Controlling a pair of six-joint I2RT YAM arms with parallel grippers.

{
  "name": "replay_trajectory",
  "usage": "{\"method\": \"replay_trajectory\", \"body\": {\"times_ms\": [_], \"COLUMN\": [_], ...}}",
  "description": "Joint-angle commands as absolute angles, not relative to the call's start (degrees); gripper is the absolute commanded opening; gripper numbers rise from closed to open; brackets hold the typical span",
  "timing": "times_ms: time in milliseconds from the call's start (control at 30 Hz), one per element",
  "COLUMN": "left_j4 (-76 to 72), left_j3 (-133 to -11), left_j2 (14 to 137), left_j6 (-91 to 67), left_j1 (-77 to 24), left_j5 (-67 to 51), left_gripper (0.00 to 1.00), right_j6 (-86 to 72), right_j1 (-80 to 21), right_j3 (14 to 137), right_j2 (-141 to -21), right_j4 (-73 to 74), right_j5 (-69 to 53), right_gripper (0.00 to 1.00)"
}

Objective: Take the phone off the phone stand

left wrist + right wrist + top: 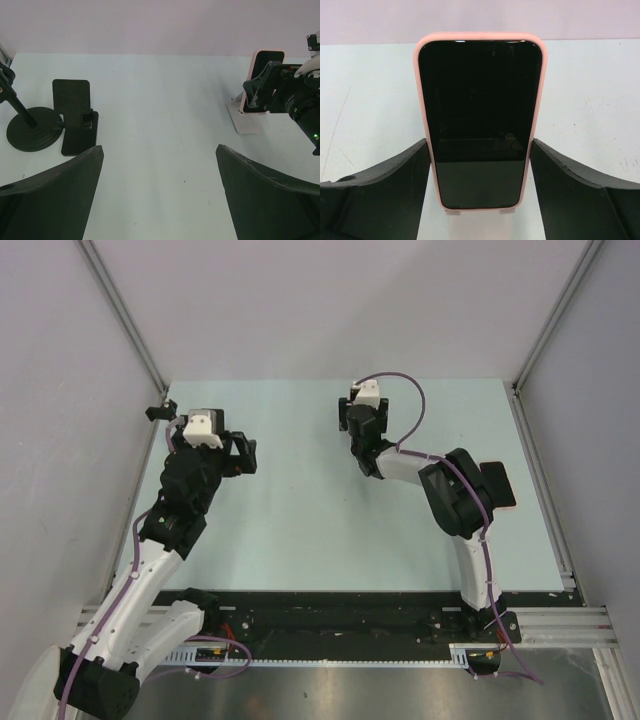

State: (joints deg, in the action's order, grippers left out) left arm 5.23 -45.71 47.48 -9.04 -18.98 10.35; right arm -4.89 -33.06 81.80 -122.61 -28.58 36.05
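A phone point(480, 120) with a dark screen and a pink case stands upright on a white phone stand point(242, 120), its lower edge resting on the stand's two small white lips point(452, 212). My right gripper point(480, 150) has one finger against each long side of the phone and is shut on it. In the left wrist view the phone point(267, 60) shows at the far right with the right gripper point(257, 87) around it. In the top view the right gripper point(358, 418) covers the phone at the table's back middle. My left gripper point(160, 170) is open and empty, above bare table at the left point(245, 453).
A black stand with a dark flat plate point(75, 112) and a black round-based holder point(32, 130) stand at the table's back left corner. A flat black slab with a light rim point(498, 485) lies at the right, beside the right arm. Grey walls close in three sides.
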Motion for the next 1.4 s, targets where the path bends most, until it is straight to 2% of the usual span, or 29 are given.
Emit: {"method": "replay_trajectory", "body": {"times_ms": [0, 100, 300, 667, 1200, 1367], "left_j4": [4.1, 4.1, 4.1, 4.2, 4.1, 4.3], "left_j3": [-45.4, -45.4, -45.4, -45.4, -45.4, -45.4], "left_j2": [46.5, 46.6, 46.4, 46.5, 46.6, 46.9], "left_j6": [-9.7, -9.7, -9.7, -9.8, -9.8, -9.7], "left_j1": [-18.6, -18.6, -18.6, -18.7, -18.6, -18.7], "left_j5": [9.7, 9.7, 9.5, 9.2, 8.4, 8.3], "left_gripper": [1.0, 1.0, 1.0, 1.0, 1.0, 1.0], "right_j6": [-2.6, -2.1, -0.7, 1.8, -3.3, -4.9], "right_j1": [-33.7, -33.7, -34.5, -35.3, -27.8, -24.6], "right_j3": [84.0, 84.0, 84.0, 83.9, 79.7, 76.2], "right_j2": [-119.6, -117.7, -114.8, -108.6, -89.7, -84.6], "right_j4": [-31.2, -31.3, -31.6, -28.6, 16.2, 25.2], "right_j5": [34.5, 34.3, 33.8, 31.3, 20.9, 16.8], "right_gripper": [0.15, 0.07, 0.02, 0.0, 0.0, 0.0]}}
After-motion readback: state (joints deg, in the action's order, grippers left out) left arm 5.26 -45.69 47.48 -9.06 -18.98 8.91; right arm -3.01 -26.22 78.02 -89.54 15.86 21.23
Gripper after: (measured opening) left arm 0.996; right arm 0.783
